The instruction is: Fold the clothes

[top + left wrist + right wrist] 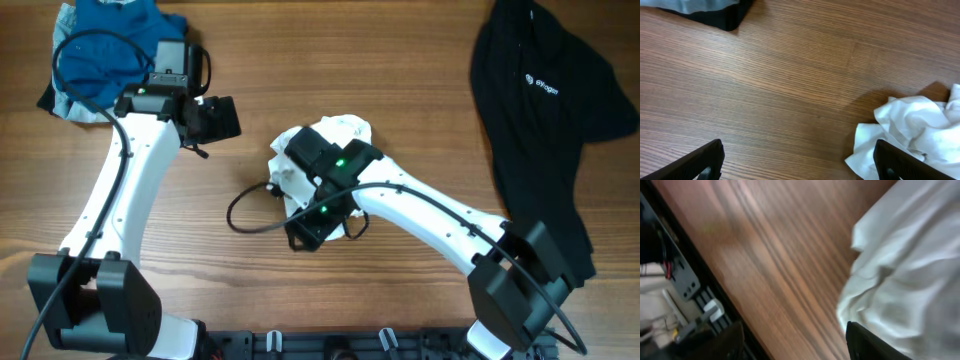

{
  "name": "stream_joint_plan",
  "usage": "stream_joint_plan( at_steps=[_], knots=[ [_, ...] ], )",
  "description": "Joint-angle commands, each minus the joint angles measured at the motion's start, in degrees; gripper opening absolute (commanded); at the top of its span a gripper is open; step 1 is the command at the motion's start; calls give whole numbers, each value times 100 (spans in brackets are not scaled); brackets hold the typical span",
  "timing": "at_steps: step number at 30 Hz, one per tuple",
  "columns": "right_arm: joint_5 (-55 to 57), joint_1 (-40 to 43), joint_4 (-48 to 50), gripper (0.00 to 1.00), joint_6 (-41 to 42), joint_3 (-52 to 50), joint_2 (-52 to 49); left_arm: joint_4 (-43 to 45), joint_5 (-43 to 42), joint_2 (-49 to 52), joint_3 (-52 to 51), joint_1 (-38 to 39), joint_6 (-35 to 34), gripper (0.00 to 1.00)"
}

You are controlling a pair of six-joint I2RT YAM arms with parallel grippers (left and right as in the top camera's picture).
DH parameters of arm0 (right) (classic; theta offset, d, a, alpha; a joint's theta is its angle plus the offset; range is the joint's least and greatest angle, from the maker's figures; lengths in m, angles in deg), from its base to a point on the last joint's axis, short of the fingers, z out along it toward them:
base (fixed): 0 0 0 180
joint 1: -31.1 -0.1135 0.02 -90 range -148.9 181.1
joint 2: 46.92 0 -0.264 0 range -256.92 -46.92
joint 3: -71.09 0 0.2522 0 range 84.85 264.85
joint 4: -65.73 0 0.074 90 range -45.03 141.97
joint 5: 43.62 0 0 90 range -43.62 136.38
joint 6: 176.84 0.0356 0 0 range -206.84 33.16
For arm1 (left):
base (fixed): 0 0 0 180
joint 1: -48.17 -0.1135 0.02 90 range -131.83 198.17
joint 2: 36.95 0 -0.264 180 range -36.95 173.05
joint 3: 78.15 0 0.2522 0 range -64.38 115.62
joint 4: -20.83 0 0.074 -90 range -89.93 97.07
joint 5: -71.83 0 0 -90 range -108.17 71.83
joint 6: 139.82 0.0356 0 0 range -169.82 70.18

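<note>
White fabric lies bunched at the centre of the worktop [400,60]. We see the white garment [352,128] crumpled, the right pincer [790,345] at its edge with jaws apart, and the left pincer [800,167] wide open over bare wood nearby. We judge a grab into the bunch may catch several layers and drag a lump.

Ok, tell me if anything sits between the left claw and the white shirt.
Nothing visible does. In the left wrist view, only bare table lies between the open left claw and the crumpled white shirt.
</note>
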Motion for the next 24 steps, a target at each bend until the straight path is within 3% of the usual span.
stream_joint_plan(
  at_steps=[1, 9, 18, 20, 24],
  knots=[
    [481, 590, 177, 70, 973, 258, 457, -17, 79, -2, 48, -184, 52, 96],
    [979, 1923, 815, 68, 1172, 166, 4, -13, 79, -2, 48, -221, 52, 96],
    [1054, 2096, 1207, 66, 1167, 164, -737, -13, 76, -2, 48, -221, 52, 97],
    [1060, 2096, 1353, 57, 1172, 166, -737, -13, 79, -2, 48, -221, 52, 97],
    [879, 2096, 1626, 22, 1172, 203, -734, -13, 76, -2, 48, -221, 52, 98]
  ],
)
